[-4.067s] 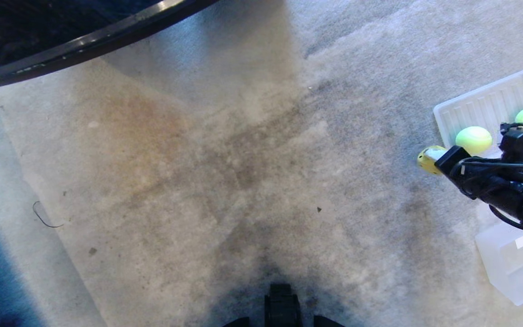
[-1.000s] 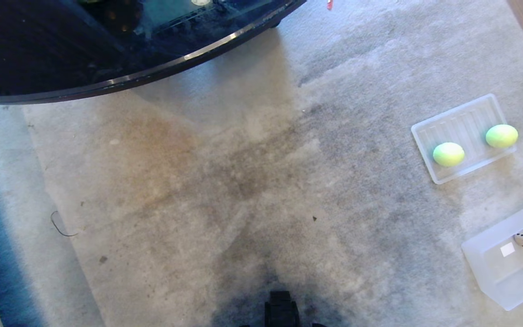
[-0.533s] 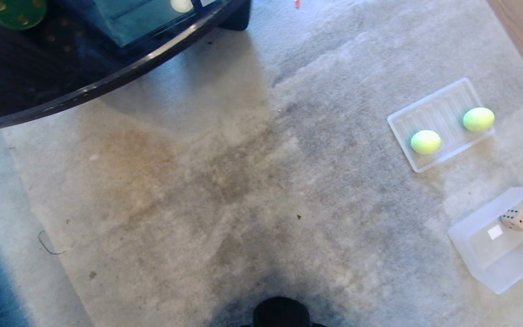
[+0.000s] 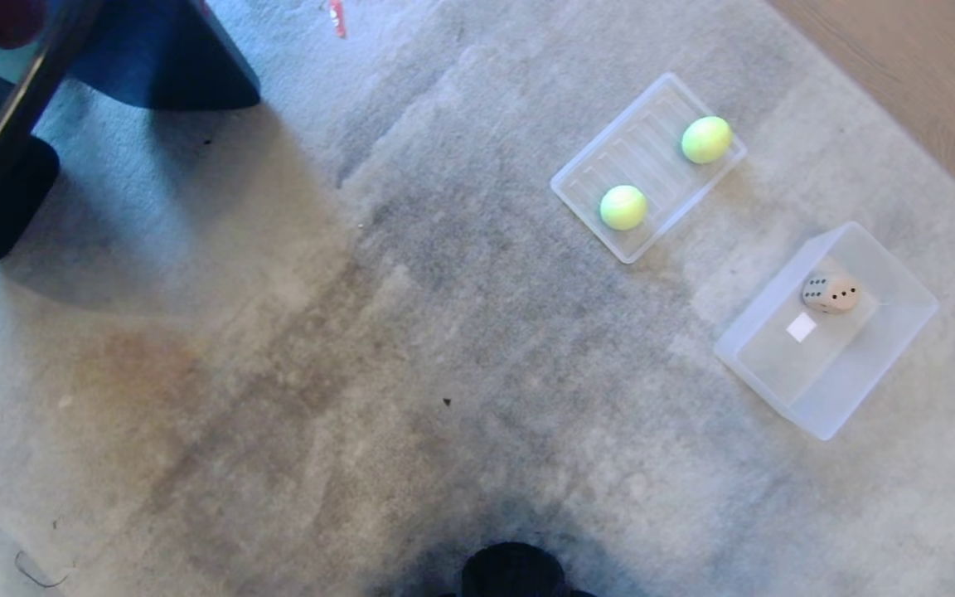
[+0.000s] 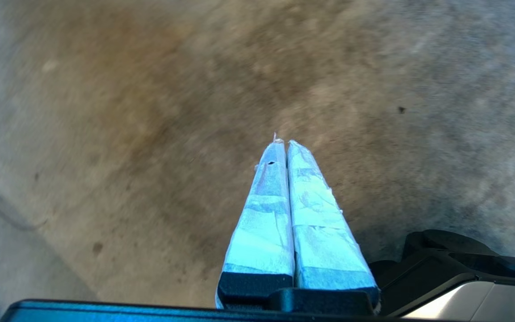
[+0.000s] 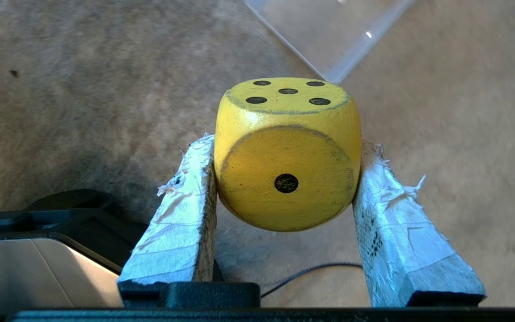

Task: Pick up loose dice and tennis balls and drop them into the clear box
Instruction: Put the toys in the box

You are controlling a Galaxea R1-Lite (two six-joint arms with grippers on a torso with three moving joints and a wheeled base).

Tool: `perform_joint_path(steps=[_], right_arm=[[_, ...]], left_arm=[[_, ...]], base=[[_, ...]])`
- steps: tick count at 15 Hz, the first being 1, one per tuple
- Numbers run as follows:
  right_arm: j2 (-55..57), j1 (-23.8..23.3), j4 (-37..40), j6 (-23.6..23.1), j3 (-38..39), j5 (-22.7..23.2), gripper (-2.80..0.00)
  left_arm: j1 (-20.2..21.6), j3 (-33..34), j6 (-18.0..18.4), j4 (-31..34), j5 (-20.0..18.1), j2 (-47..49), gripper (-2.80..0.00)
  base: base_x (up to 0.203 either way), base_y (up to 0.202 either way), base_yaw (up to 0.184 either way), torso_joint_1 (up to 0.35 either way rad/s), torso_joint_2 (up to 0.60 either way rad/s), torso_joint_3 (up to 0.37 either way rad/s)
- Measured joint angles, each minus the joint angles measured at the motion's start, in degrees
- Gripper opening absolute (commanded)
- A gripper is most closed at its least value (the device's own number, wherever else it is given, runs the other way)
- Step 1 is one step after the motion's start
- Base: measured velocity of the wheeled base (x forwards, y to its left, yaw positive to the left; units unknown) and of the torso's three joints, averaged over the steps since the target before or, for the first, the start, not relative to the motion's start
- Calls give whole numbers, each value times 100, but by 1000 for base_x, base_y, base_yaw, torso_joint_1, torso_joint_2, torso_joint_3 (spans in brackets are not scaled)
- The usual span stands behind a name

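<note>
Right end effector pinches the yellow die; left end effector is pressed together, idle. Since a second ago the head view swung, bringing the clear box holding the tan die closer to the centre: drop-off nears.

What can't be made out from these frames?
- Green and red dice: in no view.
- Both grippers: outside the head view; only the wrist views show the shut left gripper and the right gripper clamping the yellow die.
- Clear box: cut off in the right wrist view, so the tan die shows only from the head.
</note>
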Motion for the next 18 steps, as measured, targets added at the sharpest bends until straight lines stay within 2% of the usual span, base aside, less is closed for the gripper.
perform_joint_path(steps=[2, 8, 18], right_arm=[[0, 0, 0, 4, 0, 0, -280], [5, 0, 0, -2, 0, 0, -280], [6, 0, 0, -9, 0, 2, -280]], left_arm=[[5, 0, 13, -6, -13, 0, -280], [5, 0, 24, -4, 4, 0, -280], [2, 0, 11, -11, 2, 0, -280]], base=[[-1, 6, -101, 4, 5, 3], [0, 0, 0, 0, 0, -12], [0, 0, 0, 2, 3, -192]])
